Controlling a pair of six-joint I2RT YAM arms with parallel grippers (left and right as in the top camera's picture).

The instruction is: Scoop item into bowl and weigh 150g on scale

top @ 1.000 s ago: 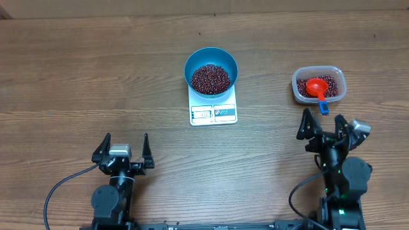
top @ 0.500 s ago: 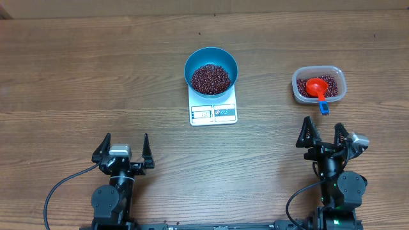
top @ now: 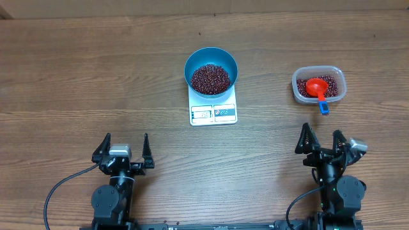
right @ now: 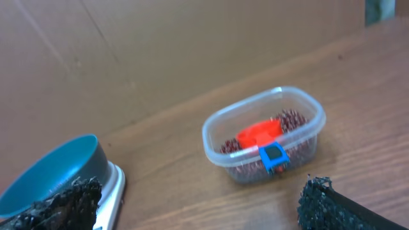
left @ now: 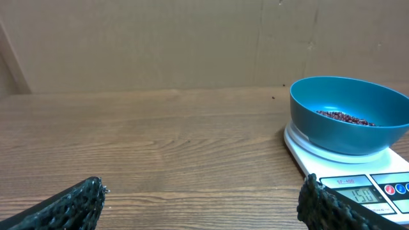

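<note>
With the left claw [top: 125, 142] and right claw [top: 321, 133] both empty, fingers apart, the bowl [top: 189, 69] of beans [top: 211, 78] sits on the scale [top: 225, 102] well ahead, between them (scoop [top: 314, 86] in the tub [top: 294, 86] ahead of the right claw), so touch nothing while checking the display [top: 202, 114].

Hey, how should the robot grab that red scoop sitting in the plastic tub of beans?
Take the scoop by its blue-tipped handle, which sticks out over the near rim of the tub toward the right gripper. Probably come down from above on that near side; the red cup lies among the beans behind the wall.
</note>
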